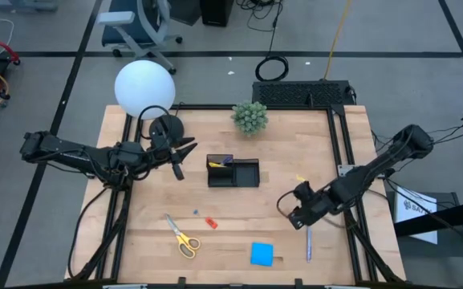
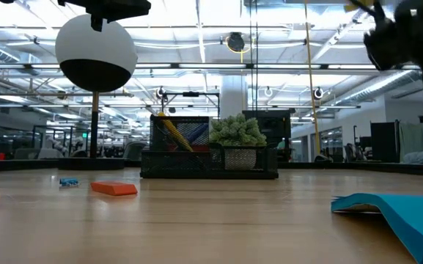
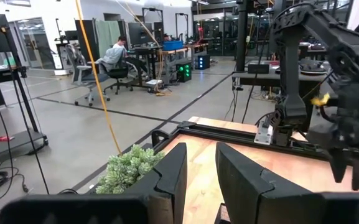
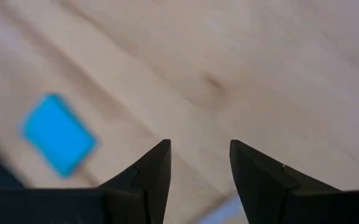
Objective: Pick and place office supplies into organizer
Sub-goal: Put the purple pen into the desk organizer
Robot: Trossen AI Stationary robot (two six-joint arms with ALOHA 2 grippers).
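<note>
The black organizer [image 1: 233, 172] sits mid-table, with a yellow pen [image 2: 173, 134] slanting inside it. Yellow-handled scissors [image 1: 183, 238], a small red piece [image 1: 211, 222] and a tiny blue piece [image 1: 196, 213] lie flat near the front left. The blue sticky-note pad [image 1: 261, 254] and a slim pen [image 1: 309, 243] lie near the front right. My right gripper [image 1: 299, 213] hangs open above the bare wood, pointing steeply down, just beyond the pen and to the right of the pad [image 4: 58, 134]. My left gripper [image 1: 181, 158] waits nearly shut and level, left of the organizer, with nothing between its fingers [image 3: 173, 177].
A green spiky plant ball [image 1: 250, 116] stands at the far edge behind the organizer. A lamp with a white globe [image 1: 144, 88] and a round black base [image 1: 165, 128] is at the far left. Bare wood lies between the organizer and the front items.
</note>
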